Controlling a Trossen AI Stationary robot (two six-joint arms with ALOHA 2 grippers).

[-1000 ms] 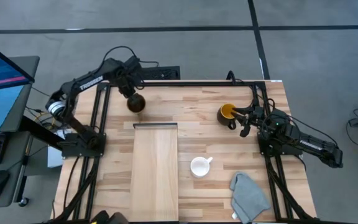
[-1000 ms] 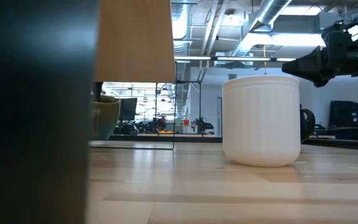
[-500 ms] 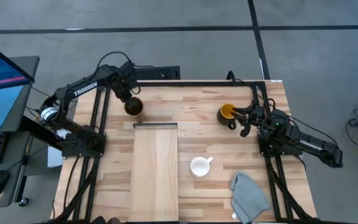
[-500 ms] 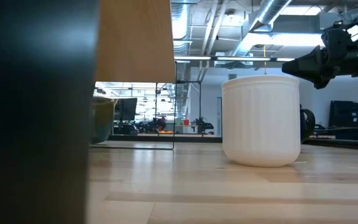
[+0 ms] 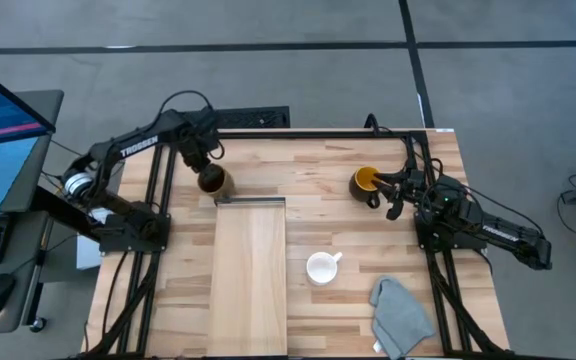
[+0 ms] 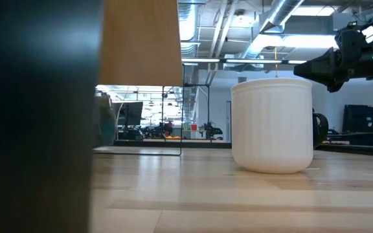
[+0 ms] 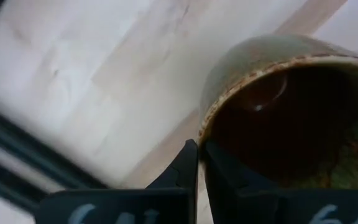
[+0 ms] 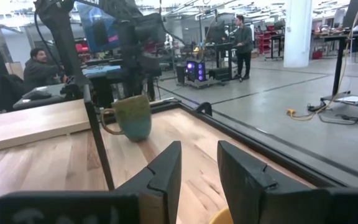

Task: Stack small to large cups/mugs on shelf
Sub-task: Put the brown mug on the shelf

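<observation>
While the right arm just sits off to the side, the left gripper (image 5: 208, 172) is clamped tight on the rim of the big olive-brown mug (image 5: 213, 181), one finger inside and one outside from what the left wrist view shows (image 7: 199, 163). That mug (image 7: 278, 118) hangs right under the gripper, just off the far end of the shelf (image 5: 250, 275), which stretches from the gripper toward the near edge of the table (image 5: 318, 170). From the right wrist camera the same mug (image 8: 129, 117) stands upright with its handle sticking out sideways, and the left arm comes down on it from above.

The right gripper (image 5: 396, 190) has its fingers partly apart, holding nothing, in the air above the dark mug with the yellow-orange inside (image 5: 366, 182), well across the table from the left gripper. The small white mug (image 5: 322, 267) sits alone on the tabletop beside the shelf, nearer the right gripper than the left, touching neither. In the low view it (image 6: 272, 125) stands upright. A grey cloth (image 5: 400, 315) lies crumpled past the white mug. There are people in the room behind, in the right wrist view.
</observation>
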